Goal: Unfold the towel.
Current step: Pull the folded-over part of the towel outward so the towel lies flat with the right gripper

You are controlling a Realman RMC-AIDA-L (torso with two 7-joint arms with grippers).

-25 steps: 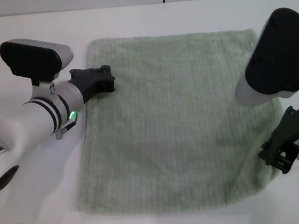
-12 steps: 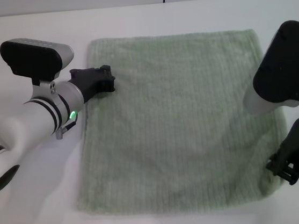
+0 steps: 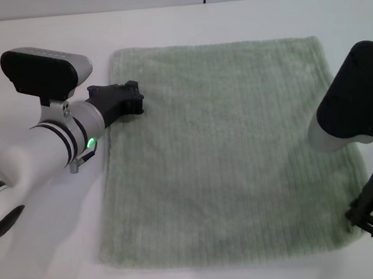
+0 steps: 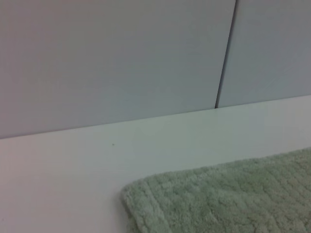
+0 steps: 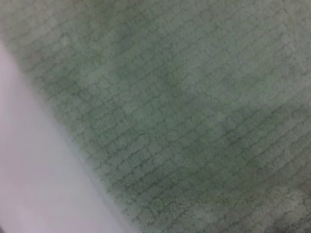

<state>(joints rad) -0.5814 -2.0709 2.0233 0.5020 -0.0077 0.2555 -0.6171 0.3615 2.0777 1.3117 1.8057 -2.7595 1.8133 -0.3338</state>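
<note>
Sage-green plush, finely ribbed, hemmed at the edges: the towel (image 3: 225, 152) lies spread nearly flat across the centre of the head view on the white table (image 3: 67, 274), roughly square, no fold visible, slightly wider toward the lower edge. Fills most of the right wrist view (image 5: 194, 107) with a grid-like pile, table showing along one side; shows one rounded corner in the left wrist view (image 4: 204, 204), with the grey wall panels (image 4: 112, 63) behind.

Left gripper (image 3: 133, 100) sits at the upper left of the towel, black fingers resting over the left hem near the far corner; whether clamping the cloth or merely touching cannot be told. Right gripper (image 3: 370, 216) hangs at the lower right of the frame, at or just past the near right corner; fingers nearly closed, holding that corner.

Judged from this: unfolding looks essentially done; any remaining smoothing would fall to the right gripper, nearest the lower right corner.
</note>
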